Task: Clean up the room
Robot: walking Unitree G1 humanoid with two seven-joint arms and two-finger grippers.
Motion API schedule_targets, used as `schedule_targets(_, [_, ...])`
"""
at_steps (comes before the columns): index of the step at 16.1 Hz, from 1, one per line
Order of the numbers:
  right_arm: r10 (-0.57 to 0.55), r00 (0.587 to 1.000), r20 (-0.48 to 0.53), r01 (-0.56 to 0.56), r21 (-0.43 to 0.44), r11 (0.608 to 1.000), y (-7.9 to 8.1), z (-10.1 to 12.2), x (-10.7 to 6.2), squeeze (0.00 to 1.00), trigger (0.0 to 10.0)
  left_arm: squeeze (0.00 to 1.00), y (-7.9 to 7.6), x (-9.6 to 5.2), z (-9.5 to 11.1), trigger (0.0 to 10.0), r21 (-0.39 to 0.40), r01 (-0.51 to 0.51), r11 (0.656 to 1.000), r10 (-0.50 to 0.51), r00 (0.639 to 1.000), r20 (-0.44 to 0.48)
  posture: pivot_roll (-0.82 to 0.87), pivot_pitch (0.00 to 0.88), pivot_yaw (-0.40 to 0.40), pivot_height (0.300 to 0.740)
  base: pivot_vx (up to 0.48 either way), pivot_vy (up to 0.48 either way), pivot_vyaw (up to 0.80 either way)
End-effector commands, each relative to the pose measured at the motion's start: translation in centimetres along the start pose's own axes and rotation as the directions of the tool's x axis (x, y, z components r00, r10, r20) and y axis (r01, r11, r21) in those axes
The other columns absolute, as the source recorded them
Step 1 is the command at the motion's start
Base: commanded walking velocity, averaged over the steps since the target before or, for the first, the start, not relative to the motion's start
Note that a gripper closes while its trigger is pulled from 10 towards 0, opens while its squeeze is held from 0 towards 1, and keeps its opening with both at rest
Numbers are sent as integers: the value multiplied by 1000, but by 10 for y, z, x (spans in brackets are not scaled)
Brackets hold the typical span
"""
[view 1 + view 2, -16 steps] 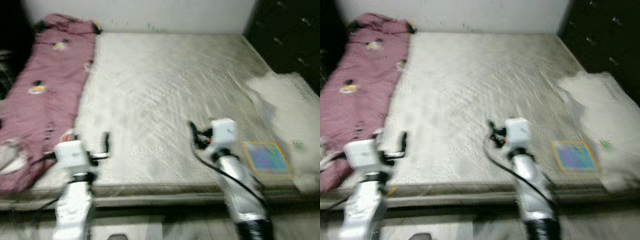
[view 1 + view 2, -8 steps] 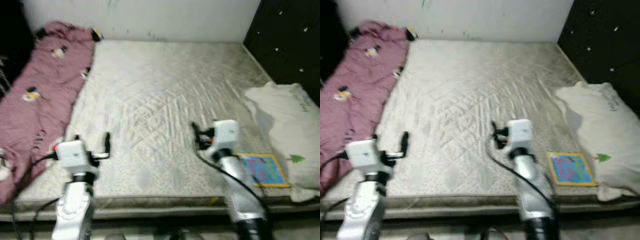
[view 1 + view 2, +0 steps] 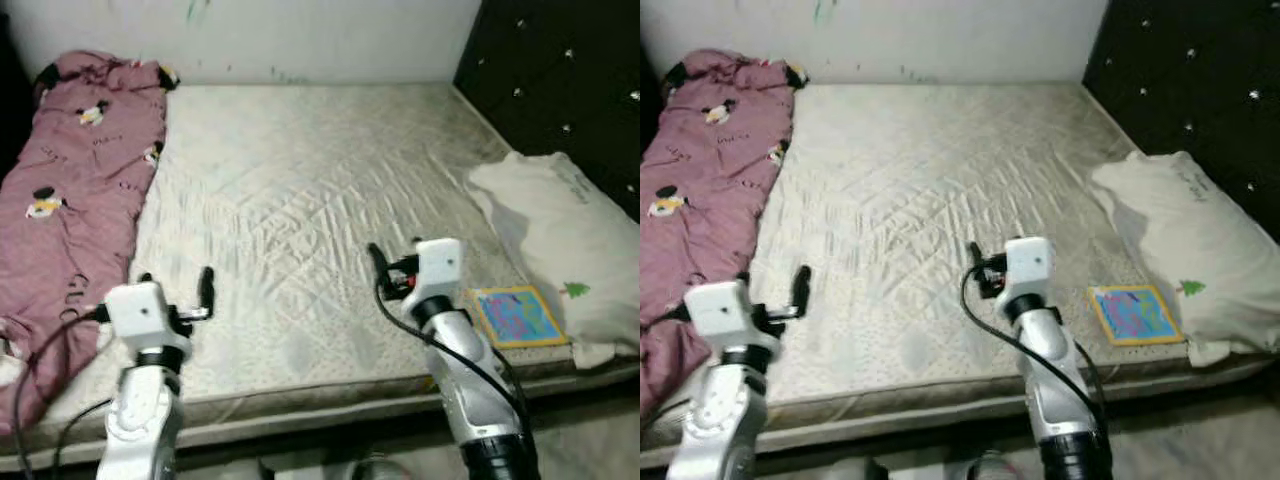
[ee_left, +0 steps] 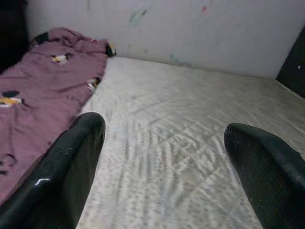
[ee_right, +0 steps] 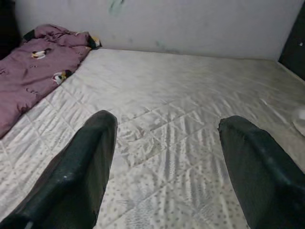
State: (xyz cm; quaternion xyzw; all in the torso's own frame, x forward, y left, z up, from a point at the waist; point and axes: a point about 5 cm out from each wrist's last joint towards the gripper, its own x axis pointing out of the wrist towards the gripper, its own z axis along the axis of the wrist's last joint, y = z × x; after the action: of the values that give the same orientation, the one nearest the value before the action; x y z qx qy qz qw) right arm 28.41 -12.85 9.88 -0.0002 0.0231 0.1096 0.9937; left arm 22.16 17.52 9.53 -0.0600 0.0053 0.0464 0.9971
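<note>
A bare quilted mattress [image 3: 320, 170] lies before me. A crumpled pink blanket [image 3: 70, 190] with small cartoon prints runs along its left side. A white pillow [image 3: 560, 240] rests at the right edge, and a colourful flat book [image 3: 512, 315] lies beside it near the front right corner. My left gripper [image 3: 176, 283] hovers open over the front left of the mattress, close to the blanket's edge. My right gripper [image 5: 164, 143] is open too, held over the front middle, left of the book. Neither holds anything.
A pale wall [image 3: 300, 40] closes off the far end of the mattress. A dark studded panel [image 3: 560, 70] stands along the right side behind the pillow. The mattress's front edge [image 3: 330, 395] lies just below my arms.
The whole picture has shifted and sharpened as my head moved; pillow and book now show more fully. Both arms hold the same pose, grippers open.
</note>
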Motion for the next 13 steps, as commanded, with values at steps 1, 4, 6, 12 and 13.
schedule_targets(1, [-16,1000,-2,16,-6,1000,-7,2,0,0,10000,0,-6,1,1,10000,-11,16,1000,-16,1000,2,31,49,-10,740,0,480,0])
schedule_targets(4, [-15,1000,-4,15,-4,1000,-7,1,0,0,10000,0,-6,1,1,10000,-13,15,1000,-15,1000,1,32,46,-10,740,0,480,0])
schedule_targets(6, [-14,1000,-6,14,-4,1000,-7,1,0,0,10000,0,-5,1,1,10000,-13,16,1000,-16,1000,0,31,44,-10,740,0,480,0])
schedule_targets(12, [-12,1000,-9,12,-3,1000,-7,1,1,0,10000,0,-6,2,0,10000,-14,14,1000,-14,1000,-1,31,44,-10,740,0,480,0])
schedule_targets(13, [-12,1000,-10,12,-3,1000,-7,1,1,0,10000,0,-6,2,0,10000,-14,14,1000,-14,1000,-1,31,44,-10,740,0,480,0])
